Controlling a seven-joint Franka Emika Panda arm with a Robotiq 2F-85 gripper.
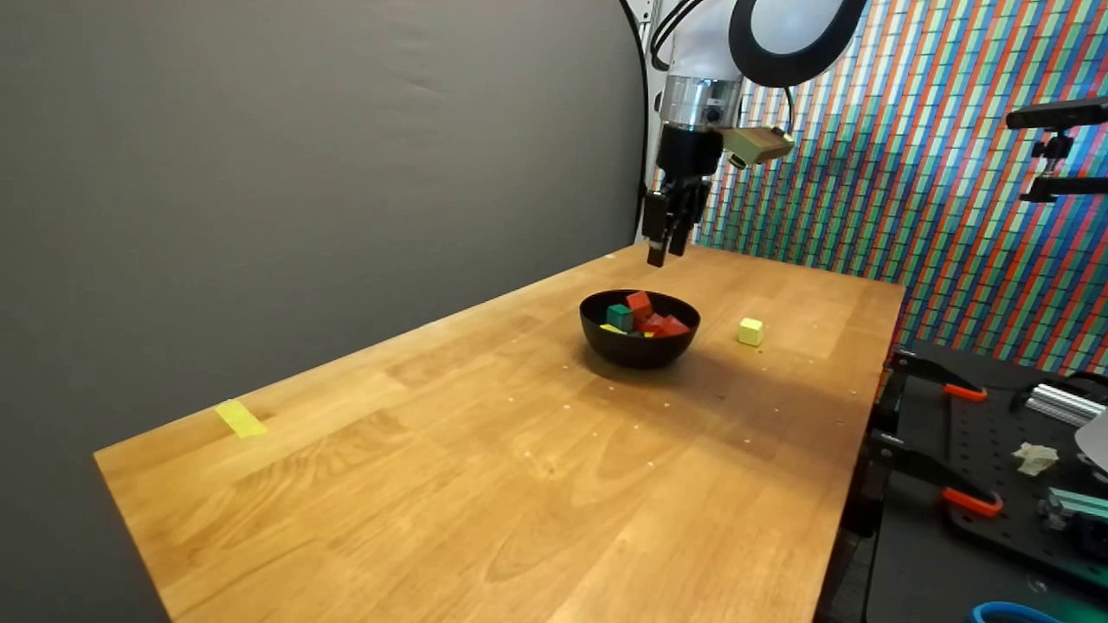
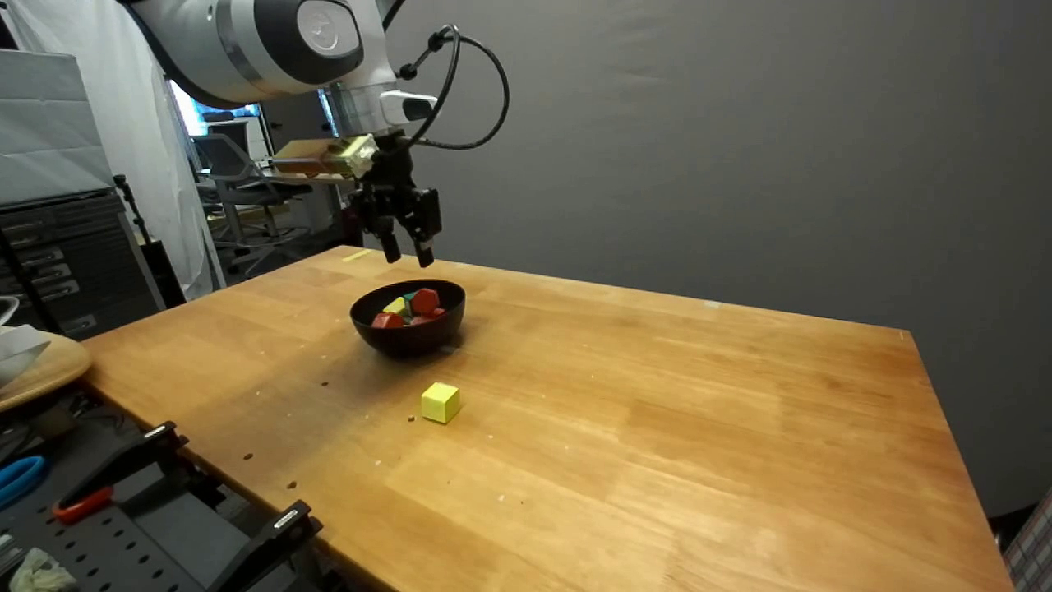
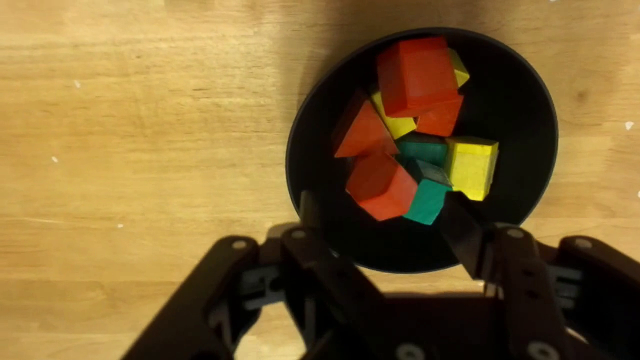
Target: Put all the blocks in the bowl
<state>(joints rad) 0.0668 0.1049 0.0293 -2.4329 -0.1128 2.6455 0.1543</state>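
The black bowl [image 1: 636,353] stands on the table and also shows in an exterior view [image 2: 403,344] and the wrist view [image 3: 525,115]. In it lie several blocks: red ones [image 3: 417,75], a red wedge-like piece [image 3: 367,132], green ones [image 3: 427,201] and yellow ones [image 3: 472,167]. Some are partly hidden under others. One yellow cube [image 1: 750,332] lies on the table beside the bowl, also seen in an exterior view [image 2: 440,403]; it is out of the wrist view. My gripper [image 1: 667,253] is open and empty, above the bowl, fingers pointing down, apart from the blocks.
A flat yellow strip [image 1: 241,419] lies near the edge of the wooden table [image 1: 433,502]. A dark cart with black, orange-tipped clamps [image 1: 939,372] adjoins one table side. A grey wall runs along the opposite side. A round wooden board [image 2: 49,366] sits near a table corner.
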